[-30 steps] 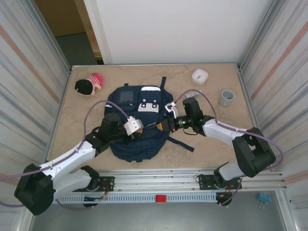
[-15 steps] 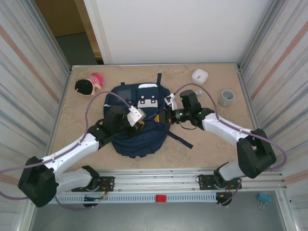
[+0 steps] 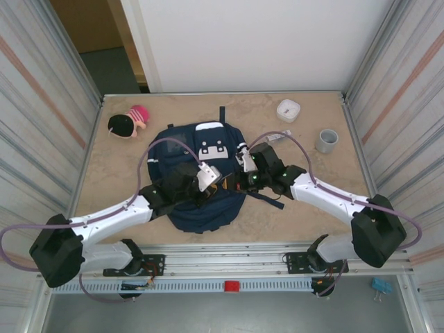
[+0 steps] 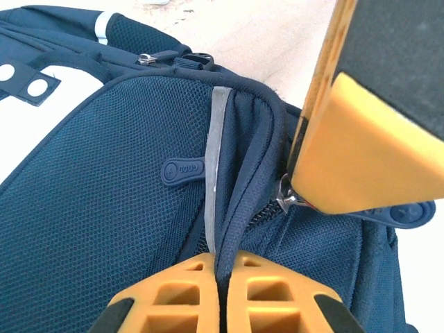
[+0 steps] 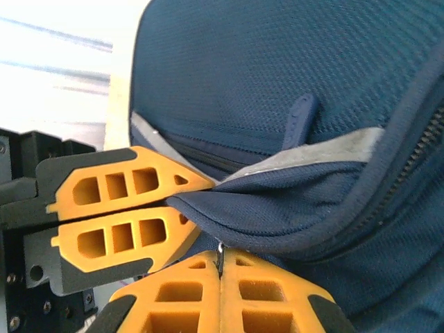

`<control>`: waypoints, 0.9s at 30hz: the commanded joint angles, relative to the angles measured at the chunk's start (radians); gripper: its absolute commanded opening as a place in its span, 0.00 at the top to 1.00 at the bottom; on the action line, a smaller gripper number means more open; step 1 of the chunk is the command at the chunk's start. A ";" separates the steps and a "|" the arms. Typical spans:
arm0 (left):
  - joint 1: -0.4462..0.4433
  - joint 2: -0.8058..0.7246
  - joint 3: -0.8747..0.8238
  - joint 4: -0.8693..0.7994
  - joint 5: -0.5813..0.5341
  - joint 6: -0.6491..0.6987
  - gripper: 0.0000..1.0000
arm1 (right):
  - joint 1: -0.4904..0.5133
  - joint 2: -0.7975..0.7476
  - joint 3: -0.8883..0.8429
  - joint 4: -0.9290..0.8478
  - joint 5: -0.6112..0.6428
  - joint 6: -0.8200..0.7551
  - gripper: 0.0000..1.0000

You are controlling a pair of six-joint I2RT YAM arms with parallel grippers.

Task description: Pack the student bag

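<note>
The fingers (image 4: 166, 295) of the left gripper (image 4: 218, 267) are pressed tight together, and between them they hold a fold of the student bag (image 3: 198, 215), at the edge where a thin grey strip (image 4: 216, 139) runs along the opening. The fingers (image 5: 180, 298) of the right gripper (image 5: 220, 267) are also closed. They pinch a small metal zip piece (image 5: 220, 248) on the same edge of the bag. The two grippers are very near to each other, almost touching, on the right part of the bag.

The bag lies flat in the middle of the table (image 3: 104, 166), between the two arms. Its front pocket is turned up, and the white patch (image 3: 214, 148) is on the far side. It is navy blue with a mesh surface. A dark rubber zip tab (image 4: 182, 168) hangs on the fabric just left of the grey strip in the left wrist view.

Further out, a doll head (image 3: 128, 123) with pink and black parts lies at the far left, apart from the bag. At the far right there are a small white box (image 3: 288, 109) and, nearer to the right wall, a grey cup (image 3: 327, 141).
</note>
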 commanded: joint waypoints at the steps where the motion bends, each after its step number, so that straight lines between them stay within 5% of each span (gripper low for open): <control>1: -0.019 0.003 0.046 0.173 0.059 -0.048 0.98 | 0.066 -0.064 -0.027 0.042 0.037 0.104 1.00; 3: -0.020 -0.004 0.042 0.167 0.062 -0.049 0.98 | 0.066 -0.095 -0.042 0.028 0.069 0.127 0.99; 8: -0.019 -0.038 -0.020 0.230 0.105 0.011 0.99 | 0.060 -0.204 -0.051 -0.044 0.132 0.191 0.56; 20: -0.019 -0.082 -0.077 0.269 0.260 0.142 0.99 | -0.071 -0.253 -0.140 0.042 0.117 0.491 0.42; 27: -0.019 -0.076 -0.078 0.275 0.271 0.208 0.99 | -0.133 -0.172 -0.117 0.139 0.006 0.522 0.48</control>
